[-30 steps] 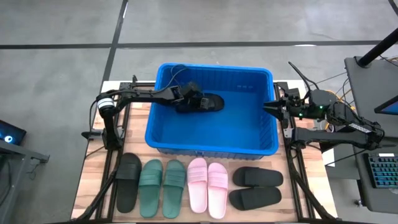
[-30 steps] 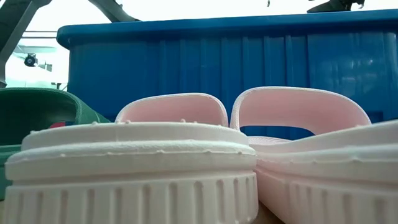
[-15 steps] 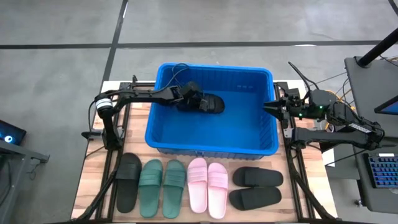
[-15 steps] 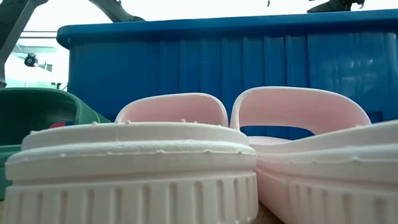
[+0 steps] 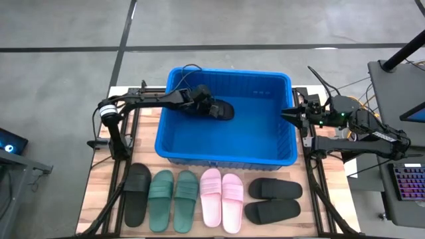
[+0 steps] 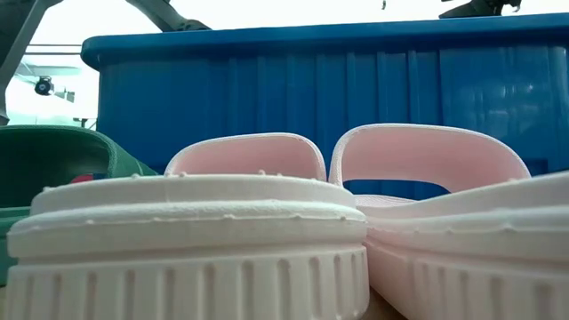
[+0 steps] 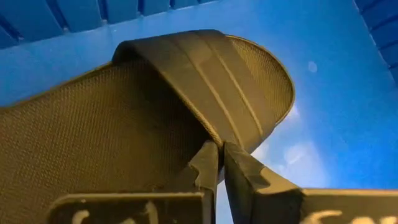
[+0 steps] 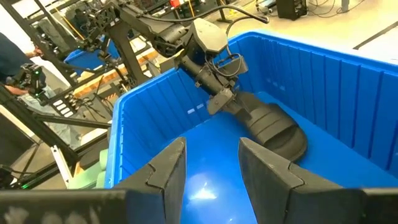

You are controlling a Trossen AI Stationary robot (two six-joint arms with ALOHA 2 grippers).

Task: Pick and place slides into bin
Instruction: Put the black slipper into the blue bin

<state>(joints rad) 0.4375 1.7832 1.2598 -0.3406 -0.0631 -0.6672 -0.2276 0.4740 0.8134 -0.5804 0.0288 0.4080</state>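
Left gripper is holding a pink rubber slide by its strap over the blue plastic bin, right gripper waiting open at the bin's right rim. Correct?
Not quite: the slide in the left gripper is the black rubber slide, not pink, as the left wrist view shows. Both pink slides lie on the table. The rest holds: blue plastic bin, right gripper open.

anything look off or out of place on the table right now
Two slides stand out. The left gripper is shut on a black slide inside the bin; the other slides sit in a row in front of it, the two black ones at the right end turned sideways.
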